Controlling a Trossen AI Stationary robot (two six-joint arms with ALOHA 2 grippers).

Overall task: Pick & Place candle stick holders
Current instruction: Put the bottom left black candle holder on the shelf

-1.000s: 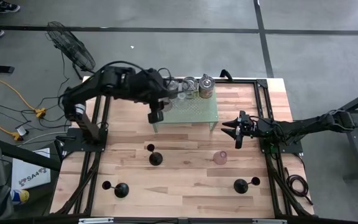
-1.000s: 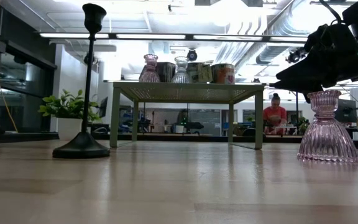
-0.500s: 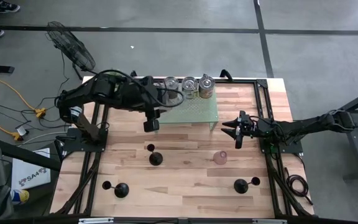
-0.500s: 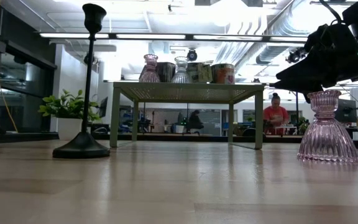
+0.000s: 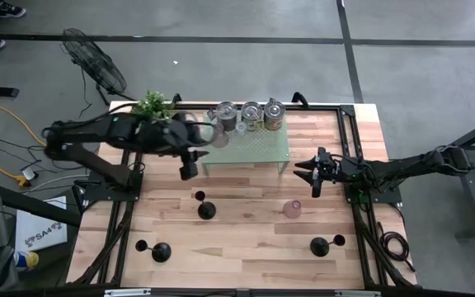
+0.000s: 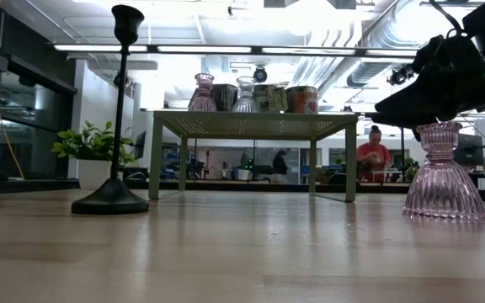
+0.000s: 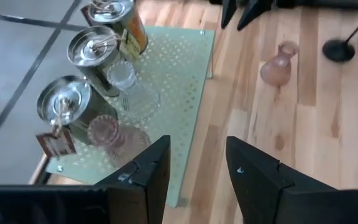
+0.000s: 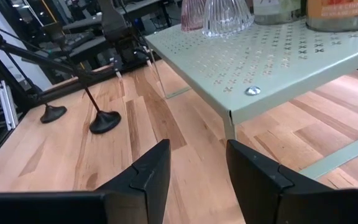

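Three black candle stick holders stand on their round bases on the wood table: one left of centre [image 5: 207, 211], one near the front left [image 5: 162, 252], one near the front right [image 5: 320, 246]. My left gripper [image 5: 188, 170] hangs open off the left end of the green shelf [image 5: 258, 147], above the table, with nothing between its fingers [image 7: 197, 146]. My right gripper [image 5: 313, 177] waits open at the shelf's right end, low over the table [image 8: 197, 149]. In the low view one black holder [image 6: 112, 199] stands upright at the left.
On the green shelf stand three metal cans [image 7: 98, 50], a clear glass holder [image 7: 132, 90] and a pink glass holder [image 7: 107, 134]. Another pink glass holder [image 5: 292, 209] stands on the table near my right gripper. A potted plant [image 5: 151, 103] sits at the far left corner.
My left gripper has drawn back from the shelf's left end toward the table's left and near edges, sinking a little as the arm folds back. Its fingers stay open. The plant at the far left has come into sight.
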